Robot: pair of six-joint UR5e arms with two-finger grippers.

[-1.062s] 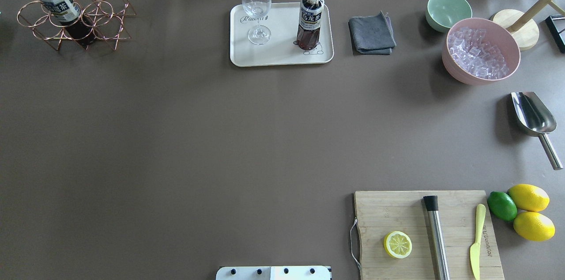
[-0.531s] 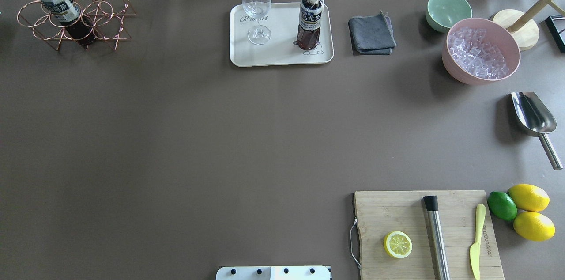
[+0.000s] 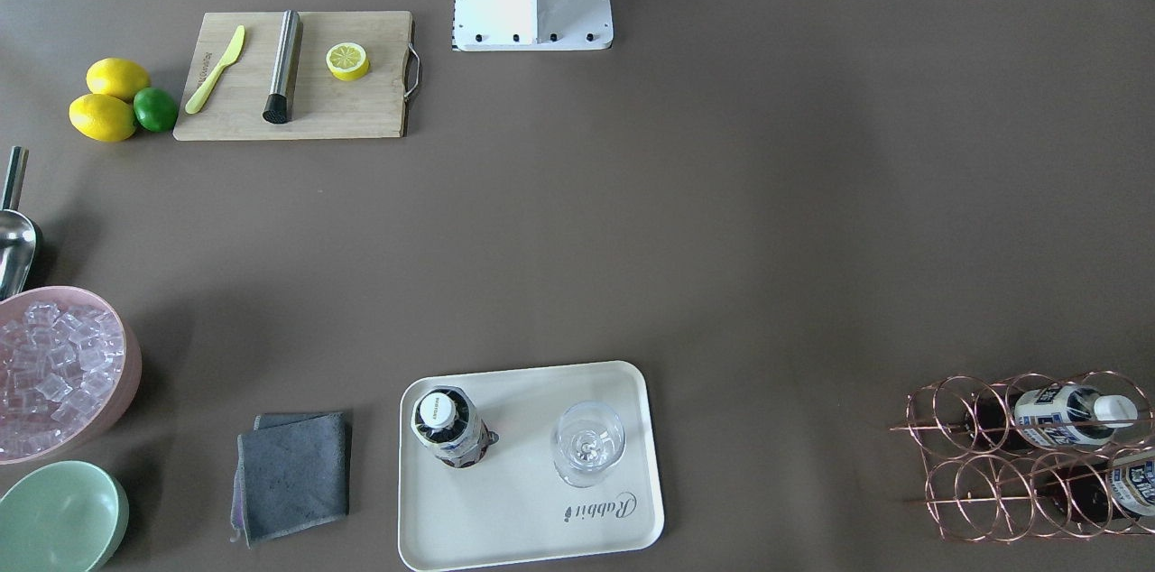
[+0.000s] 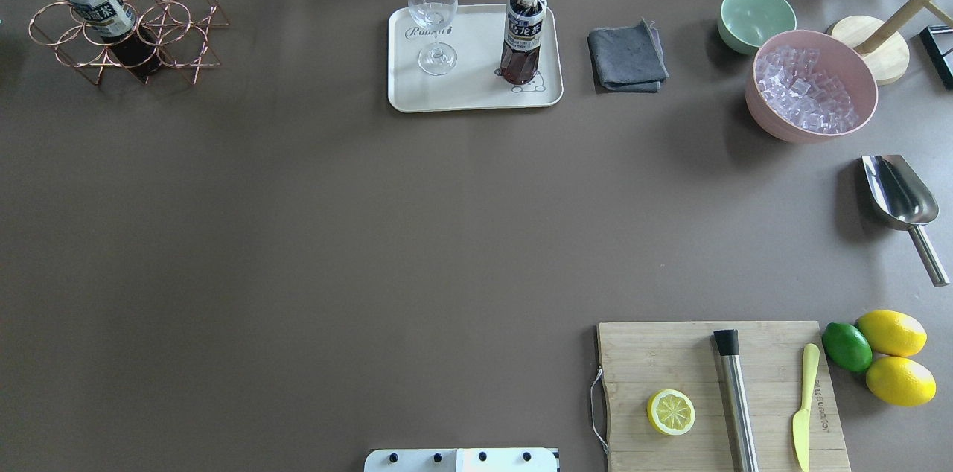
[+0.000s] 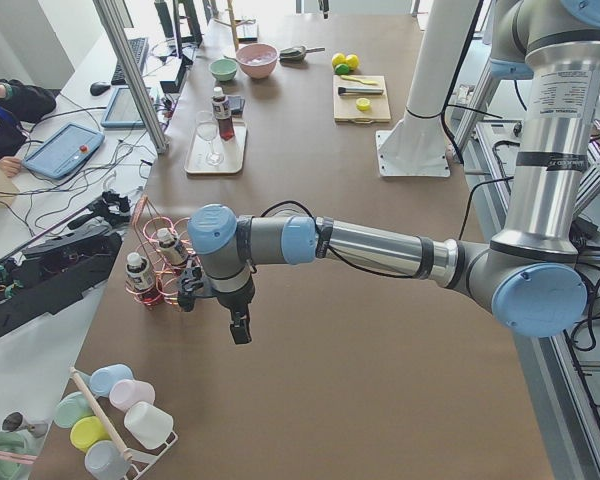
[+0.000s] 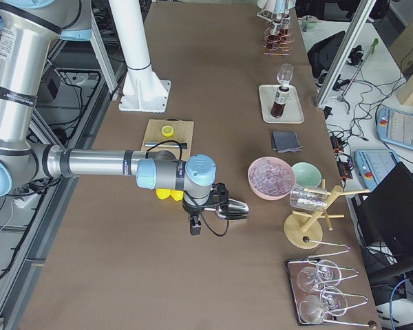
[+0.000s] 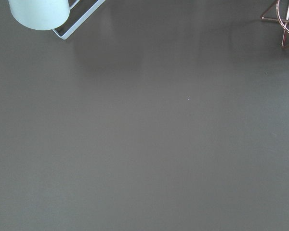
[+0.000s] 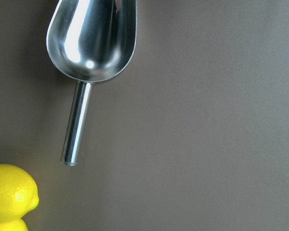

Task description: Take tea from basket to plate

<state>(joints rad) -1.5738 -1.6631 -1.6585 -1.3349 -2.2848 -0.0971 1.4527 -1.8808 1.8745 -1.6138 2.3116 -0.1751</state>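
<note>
Tea [image 4: 521,33] stands upright on the plate [image 4: 476,98], at its bear-drawing end, with a wine glass [image 4: 433,18] beside it on the same tray and not touching it. Judged from this, the transfer itself looks done: 1 bottle is out of the basket [image 4: 179,25] and set down, free of any grip. 2 more bottles [image 4: 100,14] alike lie in the ring cells.

The left gripper [image 5: 238,325] hangs over bare table near the basket, on the robot's side of it. Its wrist camera shows a corner of copper wire at the edge of its frame, and a pale cup with part of its white rack at another. The plate with the tea lies well apart from this gripper, farther along the table past the basket. The side view is too small to settle how the jaws stand, so I cannot tell whether they are parted or closed, though nothing seems to be carried.

The right gripper [image 6: 195,223] hovers at the other end, above a metal scoop [image 8: 91,43] and close to a lemon [image 8: 12,192], well apart from everything the task concerns. Its grip cannot be told either.

What is left appears to be only parking the arms, unless further bottles are wanted.
</note>
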